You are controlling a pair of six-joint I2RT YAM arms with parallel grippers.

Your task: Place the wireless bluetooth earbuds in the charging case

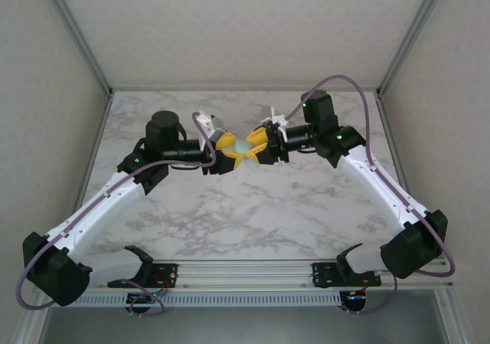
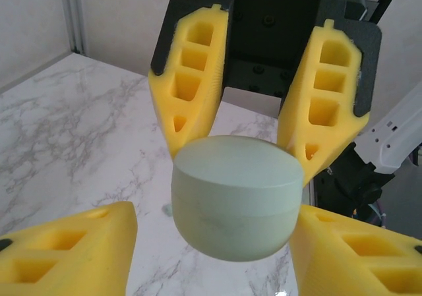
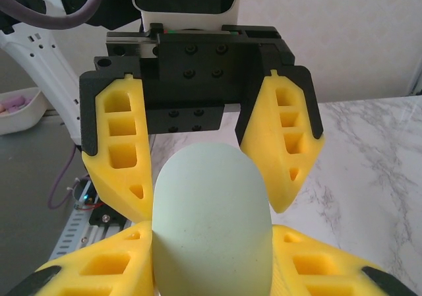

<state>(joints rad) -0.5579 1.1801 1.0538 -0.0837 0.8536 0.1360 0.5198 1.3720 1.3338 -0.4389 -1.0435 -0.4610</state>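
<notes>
Your right gripper [image 1: 251, 148] clamps the charging case [image 2: 234, 197] in mid-air above the table [image 1: 253, 214]; your left gripper [image 1: 233, 152] straddles it; whether that one grips, you cannot tell.

Charging case [image 1: 243, 145] sits between left gripper [image 1: 233, 152] and right gripper [image 1: 252, 146].

We see the pale green case [image 3: 211, 217] in the middle, clamped at its near end between the jaws of the right gripper [image 3: 211, 240]. Facing us, the left gripper [image 3: 212, 200] has its jaws spread to either side of the case's far end. The marble desk [image 3: 376, 144] lies behind, at right.
</notes>
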